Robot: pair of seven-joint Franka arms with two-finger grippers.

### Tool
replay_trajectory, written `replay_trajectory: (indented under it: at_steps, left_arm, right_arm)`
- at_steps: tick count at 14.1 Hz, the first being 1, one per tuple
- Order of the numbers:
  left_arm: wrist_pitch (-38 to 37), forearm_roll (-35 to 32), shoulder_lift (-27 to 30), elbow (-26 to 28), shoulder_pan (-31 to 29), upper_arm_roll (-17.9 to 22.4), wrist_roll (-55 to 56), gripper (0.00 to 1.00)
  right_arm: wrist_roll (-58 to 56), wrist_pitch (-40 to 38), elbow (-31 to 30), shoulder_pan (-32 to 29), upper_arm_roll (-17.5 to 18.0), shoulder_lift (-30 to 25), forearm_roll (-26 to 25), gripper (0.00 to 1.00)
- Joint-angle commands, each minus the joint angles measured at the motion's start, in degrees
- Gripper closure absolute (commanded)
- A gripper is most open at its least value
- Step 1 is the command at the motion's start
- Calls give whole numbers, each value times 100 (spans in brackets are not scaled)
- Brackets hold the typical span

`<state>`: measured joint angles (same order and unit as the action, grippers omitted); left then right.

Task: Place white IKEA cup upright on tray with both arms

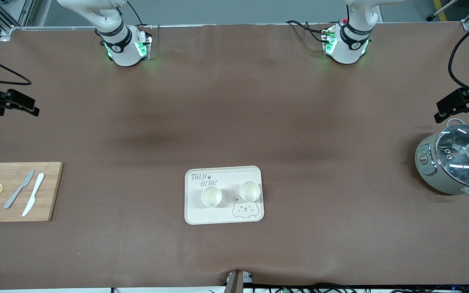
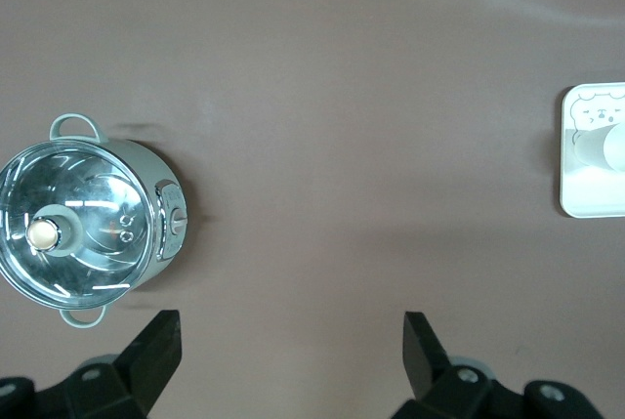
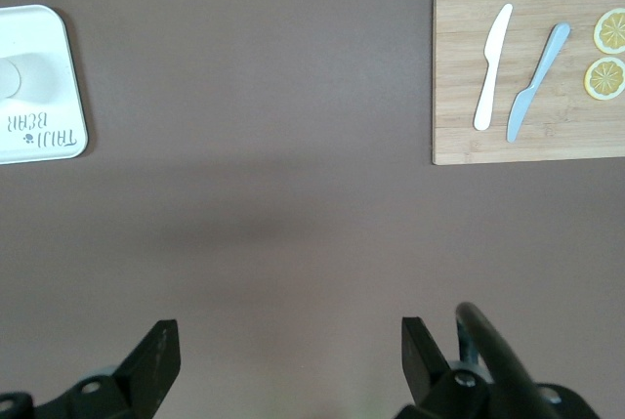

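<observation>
The cream tray (image 1: pixel 224 213) with "TAIJI BEAR" lettering lies near the middle of the table, close to the front camera. Two white cups stand on it, one (image 1: pixel 211 196) upside down toward the right arm's end, the other (image 1: pixel 250 190) upright toward the left arm's end. My left gripper (image 2: pixel 293 326) is open and empty, up over bare table beside the pot; the tray's edge (image 2: pixel 586 194) shows in its view. My right gripper (image 3: pixel 290 331) is open and empty over bare table between the tray (image 3: pixel 39 126) and the cutting board. Both arms wait.
A grey pot with a glass lid (image 1: pixel 454 162) stands at the left arm's end. A bamboo cutting board (image 1: pixel 14 191) with two knives and two lemon slices lies at the right arm's end.
</observation>
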<state>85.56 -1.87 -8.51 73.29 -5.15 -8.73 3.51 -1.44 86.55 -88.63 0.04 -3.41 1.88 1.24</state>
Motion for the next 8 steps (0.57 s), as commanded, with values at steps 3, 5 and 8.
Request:
replay_trajectory:
  at_steps: [3,5,8]
  left_arm:
    - [5,-129,25,-25,-30,-67,9,0]
    - [5,-129,25,-25,-39,-58,9,0]
    - [5,-120,25,-25,-57,-58,9,0]
  right_arm:
    - [-41,64,-110,-74,77,-92,-72,0]
    - [-32,64,-110,-74,77,-83,-72,0]
    - [-32,64,-110,-66,77,-83,-72,0]
